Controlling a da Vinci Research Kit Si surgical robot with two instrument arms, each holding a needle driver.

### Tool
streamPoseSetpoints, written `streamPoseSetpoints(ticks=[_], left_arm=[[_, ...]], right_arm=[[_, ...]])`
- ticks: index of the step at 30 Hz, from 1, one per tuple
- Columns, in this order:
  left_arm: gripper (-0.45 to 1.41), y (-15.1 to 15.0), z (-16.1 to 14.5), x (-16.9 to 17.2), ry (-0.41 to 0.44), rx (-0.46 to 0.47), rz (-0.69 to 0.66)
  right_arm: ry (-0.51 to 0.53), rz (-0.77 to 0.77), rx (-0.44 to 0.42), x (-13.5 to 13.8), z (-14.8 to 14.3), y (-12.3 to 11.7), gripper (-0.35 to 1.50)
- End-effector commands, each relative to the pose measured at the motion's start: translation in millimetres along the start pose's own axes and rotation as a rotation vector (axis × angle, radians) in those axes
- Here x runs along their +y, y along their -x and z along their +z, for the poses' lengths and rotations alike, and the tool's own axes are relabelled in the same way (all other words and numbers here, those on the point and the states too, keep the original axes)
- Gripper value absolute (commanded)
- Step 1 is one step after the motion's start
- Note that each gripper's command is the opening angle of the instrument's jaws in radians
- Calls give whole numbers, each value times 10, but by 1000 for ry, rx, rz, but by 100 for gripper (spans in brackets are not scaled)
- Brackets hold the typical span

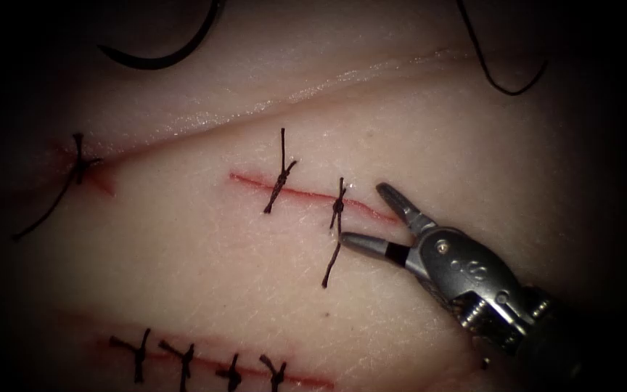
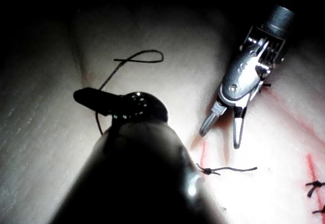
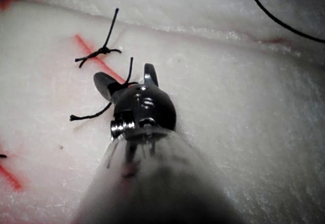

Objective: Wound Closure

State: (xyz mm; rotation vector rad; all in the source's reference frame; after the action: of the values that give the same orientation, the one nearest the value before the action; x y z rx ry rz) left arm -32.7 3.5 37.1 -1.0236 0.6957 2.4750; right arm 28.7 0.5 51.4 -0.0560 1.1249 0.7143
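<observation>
Right tool (image 1: 374,215) has jaws wide open, holding nothing, by the right knot (image 1: 338,207) on the cut (image 1: 306,193). Needle (image 1: 161,54) lies at the tissue (image 1: 205,268) top edge, not in it. Left tool (image 2: 101,101): can't tell. Risk: a jaw could snag the knot & loosen it.

Below my working field lay a second cut (image 1: 306,379), closed with four knotted stitches (image 1: 185,359); at far left, a third red cut (image 1: 103,181) carried one knot (image 1: 79,167) with a long tail.
</observation>
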Motion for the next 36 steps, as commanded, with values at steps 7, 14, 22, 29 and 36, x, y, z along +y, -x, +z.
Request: streamPoseSetpoints(ticks=[7, 14, 22, 29, 36], left_arm=[[-45, 41, 75, 45, 107, 13, 18], [101, 78, 129, 89, 232, -135, 10], [140, 124, 116, 65, 378, -185, 25], [140, 159, 67, 43, 320, -181, 19], [123, 170, 2, 84, 228, -138, 21]], right_arm=[[10, 1, 13, -12, -23, 0, 106], [25, -4, 14, -19, -8, 6, 116], [24, -4, 2, -35, 2, 14, 121], [23, 15, 6, -39, 1, 12, 130], [-3, -23, 24, -33, -13, 0, 119]])
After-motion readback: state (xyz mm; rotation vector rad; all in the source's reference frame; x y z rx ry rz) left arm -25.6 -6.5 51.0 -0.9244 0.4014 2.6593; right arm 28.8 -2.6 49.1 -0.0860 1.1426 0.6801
